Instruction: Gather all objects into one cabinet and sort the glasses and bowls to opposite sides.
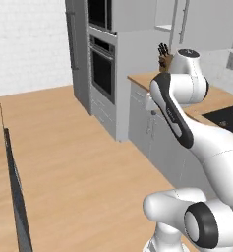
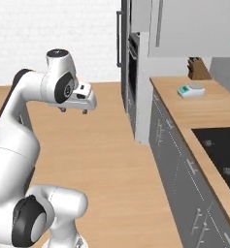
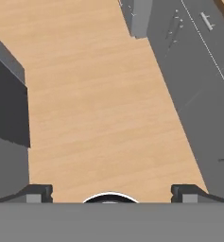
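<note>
Gripper (image 2: 73,111) held out over bare wood floor (image 3: 99,94), fingers spread wide, nothing between them (fingertips (image 3: 38,193) far apart in hand view). Wall cabinet (image 2: 191,26) up right above counter (image 2: 194,104), door closed. Knife block (image 2: 199,69) and small scale (image 2: 191,90) on counter. Cups, bowl unseen.

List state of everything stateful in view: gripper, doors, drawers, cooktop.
gripper: open, empty, over bare floor
oven: door shut
wall cabinet: door shut
base cabinets: doors and drawers shut
cooktop: nothing on it
knife block: upright on the counter
</note>
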Motion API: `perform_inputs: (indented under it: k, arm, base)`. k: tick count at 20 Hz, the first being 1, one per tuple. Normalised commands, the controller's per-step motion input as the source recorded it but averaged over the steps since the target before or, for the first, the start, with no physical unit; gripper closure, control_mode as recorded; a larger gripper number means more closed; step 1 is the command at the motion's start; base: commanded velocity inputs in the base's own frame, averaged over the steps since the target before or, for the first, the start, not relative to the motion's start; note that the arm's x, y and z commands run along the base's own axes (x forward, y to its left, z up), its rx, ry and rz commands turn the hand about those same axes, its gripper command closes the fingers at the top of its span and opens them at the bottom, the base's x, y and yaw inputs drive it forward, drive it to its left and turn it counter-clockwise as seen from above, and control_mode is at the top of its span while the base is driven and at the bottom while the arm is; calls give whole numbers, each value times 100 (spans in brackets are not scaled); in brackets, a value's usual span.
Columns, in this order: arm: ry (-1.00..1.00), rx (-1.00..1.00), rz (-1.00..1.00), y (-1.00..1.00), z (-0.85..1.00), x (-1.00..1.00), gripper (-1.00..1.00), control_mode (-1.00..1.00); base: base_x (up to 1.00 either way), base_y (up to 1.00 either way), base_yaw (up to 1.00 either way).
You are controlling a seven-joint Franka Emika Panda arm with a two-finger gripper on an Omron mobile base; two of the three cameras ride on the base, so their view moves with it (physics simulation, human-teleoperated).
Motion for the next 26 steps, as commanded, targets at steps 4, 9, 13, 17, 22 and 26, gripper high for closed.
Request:
perform_inputs:
  k: [4,9,13,17,22,26]
  arm:
    - [0,0,0,0,0,0,-100,100]
    - [0,0,0,0,0,0,-100,100]
    - [0,0,0,0,0,0,-100,100]
    - [0,0,0,0,0,0,-100,100]
    - [0,0,0,0,0,0,-100,100]
    - [0,0,0,0,0,0,-100,100]
  base:
    - [100,0,3]
    - [100,0,0]
    - [100,0,-2]
    - [100,1,-14]
    - [100,6,-34]
    - [100,5,-51]
